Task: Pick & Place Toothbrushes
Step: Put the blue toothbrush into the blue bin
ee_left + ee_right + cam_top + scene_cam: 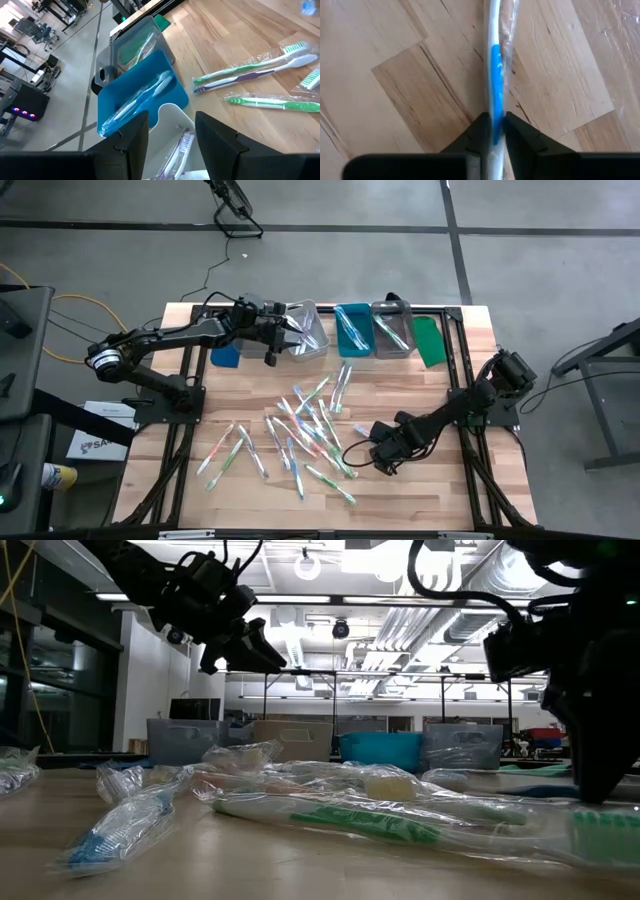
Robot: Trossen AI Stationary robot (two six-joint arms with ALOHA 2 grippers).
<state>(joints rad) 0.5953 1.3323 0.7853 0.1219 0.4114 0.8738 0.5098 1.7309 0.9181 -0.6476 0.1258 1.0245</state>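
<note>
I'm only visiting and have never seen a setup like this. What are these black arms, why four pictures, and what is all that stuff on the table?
These are two robot arms at a wooden table, each ending in a two-finger gripper. One picture looks straight down, one looks level across the tabletop, and one comes from a camera on each wrist. Wrapped toothbrushes lie scattered across the middle, and bins stand in a row at the far edge, some already holding brushes. The left gripper hangs open over the clear bin. The right gripper is down at the table, its fingers pinched around a blue toothbrush that lies on the wood, not yet lifted.
</note>
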